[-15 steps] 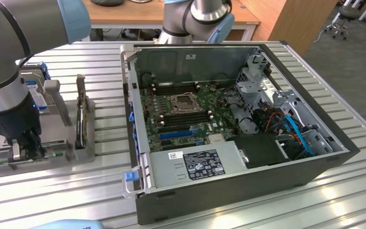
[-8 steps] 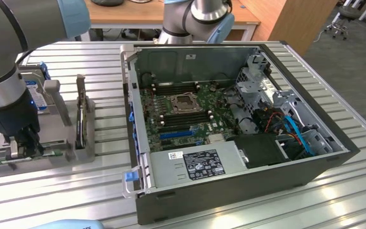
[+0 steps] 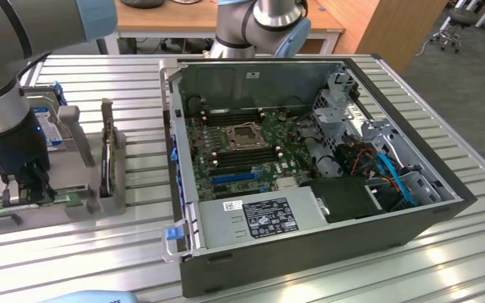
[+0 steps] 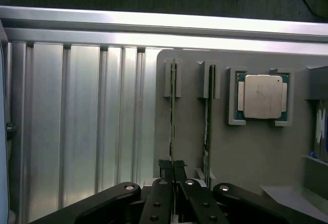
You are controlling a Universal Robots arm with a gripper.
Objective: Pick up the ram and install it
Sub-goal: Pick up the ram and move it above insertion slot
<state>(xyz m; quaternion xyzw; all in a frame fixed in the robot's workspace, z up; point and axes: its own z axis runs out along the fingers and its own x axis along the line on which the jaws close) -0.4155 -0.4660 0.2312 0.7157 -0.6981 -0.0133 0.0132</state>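
The ram [image 4: 173,111] is a long, thin green board. It stands on edge in a slot of the grey holder [image 4: 256,152], at the exterior view's lower left.

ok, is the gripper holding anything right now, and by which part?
The ram. The gripper is shut on its upper long edge, pinching the two flat faces, with the stick standing on edge in its slot in the grey holder.

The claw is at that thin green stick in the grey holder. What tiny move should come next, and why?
Probably lift straight up: the gripper is shut on the ram, which stands on edge in a slot of the grey holder.
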